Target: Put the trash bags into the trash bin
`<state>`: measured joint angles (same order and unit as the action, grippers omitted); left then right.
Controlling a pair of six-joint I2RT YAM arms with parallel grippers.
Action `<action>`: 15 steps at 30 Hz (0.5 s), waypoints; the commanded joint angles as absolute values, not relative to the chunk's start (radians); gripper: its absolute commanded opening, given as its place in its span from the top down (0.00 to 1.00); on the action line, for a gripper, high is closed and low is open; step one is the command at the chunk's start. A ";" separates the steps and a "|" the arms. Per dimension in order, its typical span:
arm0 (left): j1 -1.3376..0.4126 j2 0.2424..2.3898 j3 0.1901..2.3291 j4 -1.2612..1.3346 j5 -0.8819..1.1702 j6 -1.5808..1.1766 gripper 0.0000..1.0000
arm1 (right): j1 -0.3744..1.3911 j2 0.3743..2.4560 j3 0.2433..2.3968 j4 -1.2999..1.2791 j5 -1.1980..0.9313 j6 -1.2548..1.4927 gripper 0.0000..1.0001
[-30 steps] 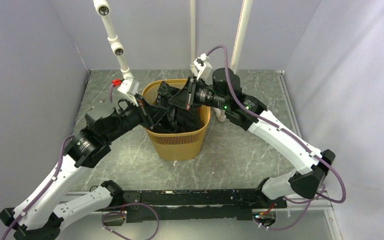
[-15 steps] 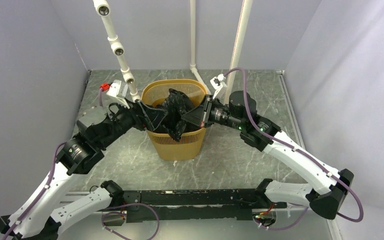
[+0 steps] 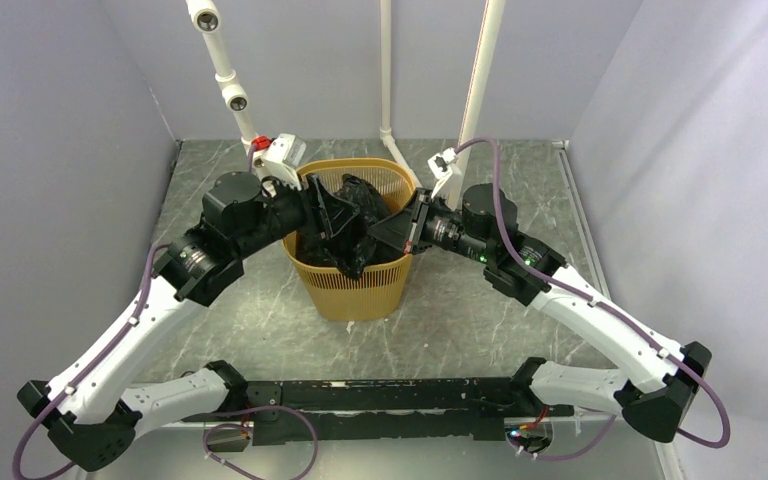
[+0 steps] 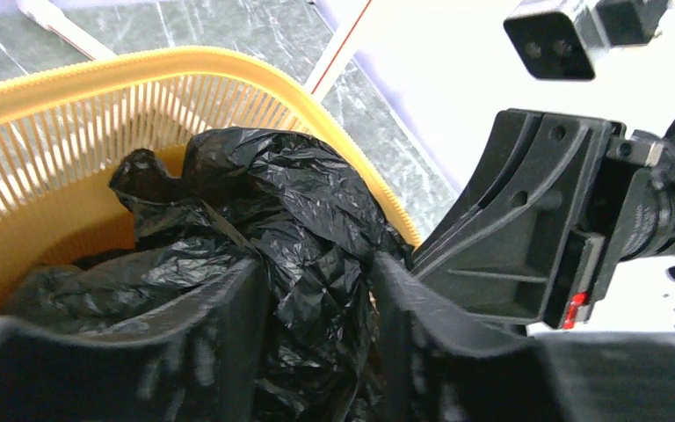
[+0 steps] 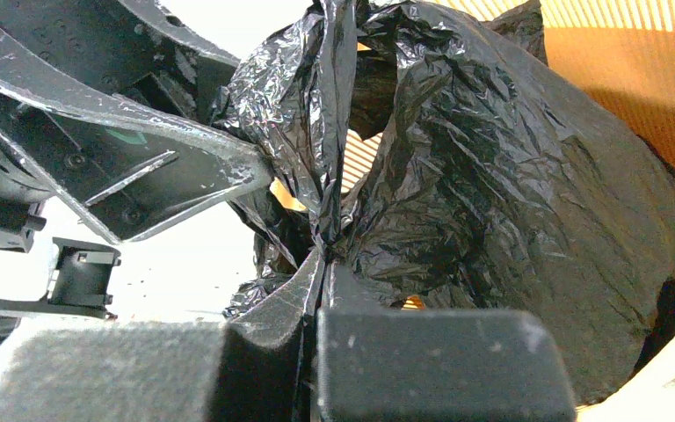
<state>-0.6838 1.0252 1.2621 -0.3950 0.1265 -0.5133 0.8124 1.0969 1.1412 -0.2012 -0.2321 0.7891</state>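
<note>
The bin [image 3: 360,290] sits mid-table [image 3: 460,310], and the black bag [image 3: 355,215] is stuffed in its mouth in a crumpled heap, mostly inside and bulging above the rim. Both grippers come in over the rim from opposite sides and meet at the bag.

The right gripper [image 5: 321,264] is clamped tight on a thin twisted strand of bag, and the rest balloons out just past its fingertips. The left gripper [image 4: 316,272] has its jaws partway apart with plastic bunched in the gap, but there's no telling if it's actually squeezing.

Compared to a second ago, the right gripper has dropped a little at the right rim of the bin. The left one has barely moved at the left rim and now pokes into the bag.
</note>
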 commanded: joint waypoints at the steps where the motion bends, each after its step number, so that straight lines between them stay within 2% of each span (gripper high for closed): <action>1: -0.683 0.994 1.298 -0.391 0.110 -0.496 0.57 | 0.810 1.059 1.153 -0.201 -0.176 0.765 1.00; 7: -0.683 0.947 1.298 -0.424 0.040 -0.452 0.97 | 0.806 1.044 1.199 -0.291 -0.064 0.689 1.00; 12: -0.683 0.918 1.355 -0.545 -0.128 -0.413 0.98 | 0.792 1.045 1.286 -0.460 0.136 0.603 1.00; 15: -0.684 0.865 1.326 -0.573 -0.232 -0.413 0.97 | 0.770 1.019 1.283 -0.496 0.178 0.590 1.00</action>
<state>-0.6842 0.9325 1.3079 -0.5114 -0.0555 -0.4381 0.7937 1.0649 1.2346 -0.4137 0.0380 0.6518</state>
